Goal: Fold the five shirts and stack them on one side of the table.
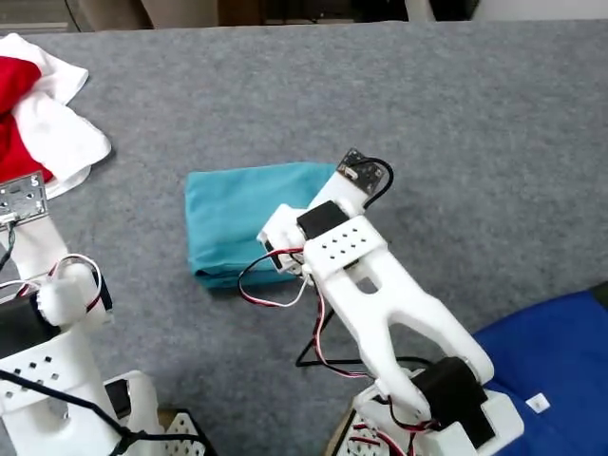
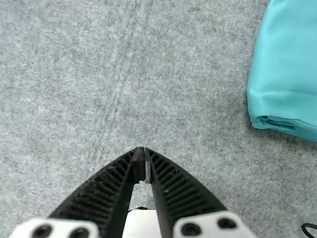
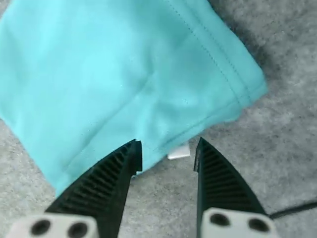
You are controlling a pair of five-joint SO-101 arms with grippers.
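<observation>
Surface: we record a grey, felt-like tabletop (image 1: 475, 114) seen from above, with both arm bases at its near edge.

Item 1, teal cotton shirt, folded into a flat rectangle (image 1: 233, 223). It lies near the middle of the tabletop, its long axis roughly parallel to the near edge. We judge it folded but not yet stacked.

Item 2, crumpled heap of red and white shirts (image 1: 38, 114), at the far left corner, unfolded.

Item 3, dark blue shirt, spread loosely (image 1: 551, 351), at the near right corner, partly off the picture's edge.

Item 4, right gripper (image 3: 168, 148). Its jaws stand moderately apart and hold nothing. One finger overlaps the hem of the teal shirt, the other hangs over bare grey surface. A small white tab (image 3: 178, 153) peeps from under the hem between them.

Item 5, left gripper (image 2: 143, 151). Its jaws are closed tip to tip on nothing, over bare tabletop towards the near left. The teal shirt (image 2: 285, 74) lies off to one side of it, well apart.

Relation of note: we judge the right arm much the nearer. The shirt's near right corner sits at its open jaws, and the cloth runs away from them towards the tabletop's left. A grip there would take the layered edge, so carrying the bundle risks the fold opening.
</observation>
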